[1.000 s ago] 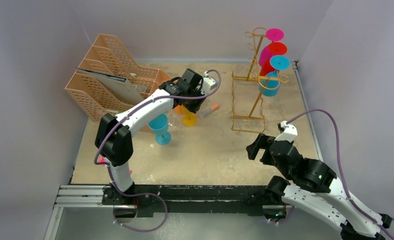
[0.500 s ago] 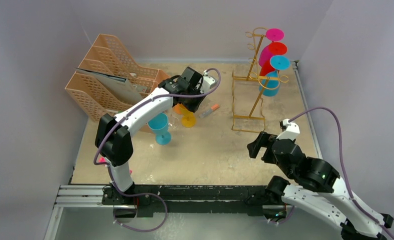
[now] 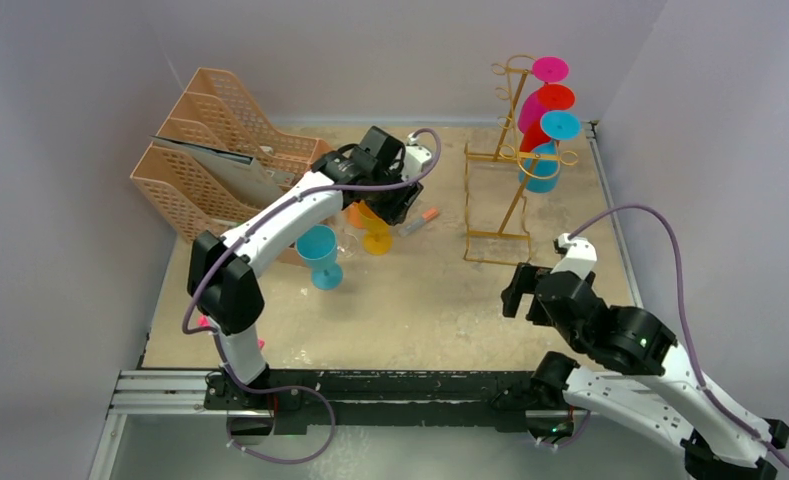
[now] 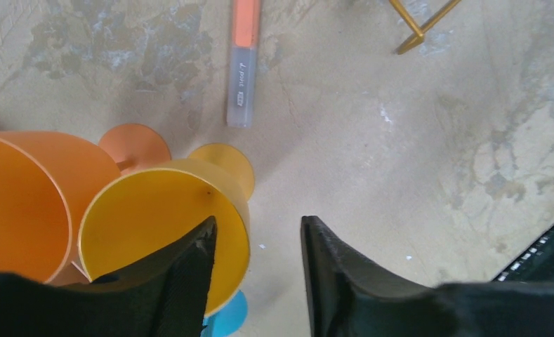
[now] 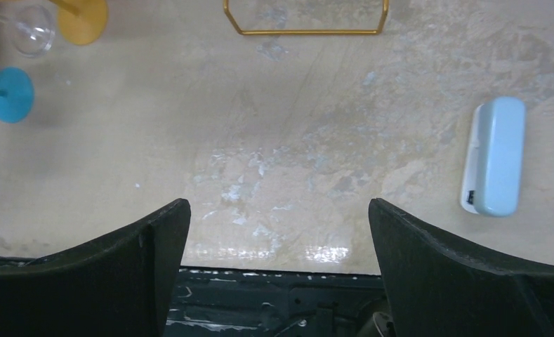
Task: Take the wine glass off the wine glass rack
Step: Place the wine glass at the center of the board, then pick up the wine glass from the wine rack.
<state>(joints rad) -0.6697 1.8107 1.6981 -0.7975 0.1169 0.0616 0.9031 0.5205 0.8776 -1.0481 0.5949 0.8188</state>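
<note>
Yellow wine glass [image 4: 154, 217] stood under the left gripper [image 4: 258, 223]
Its rim is seen between the parted fingers [image 4: 182, 281]; the right gripper [image 5: 277, 203] is spread wide.

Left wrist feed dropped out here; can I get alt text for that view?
The left gripper is open above the table, one finger overlapping the rim of a yellow glass. An orange glass stands left of it, a marker lies beyond, and a corner of the gold rack shows top right.

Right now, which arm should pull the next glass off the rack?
Right, probably. The right gripper is open, empty and on the wine glass rack's side; the left gripper straddles the yellow glass's rim.
</note>
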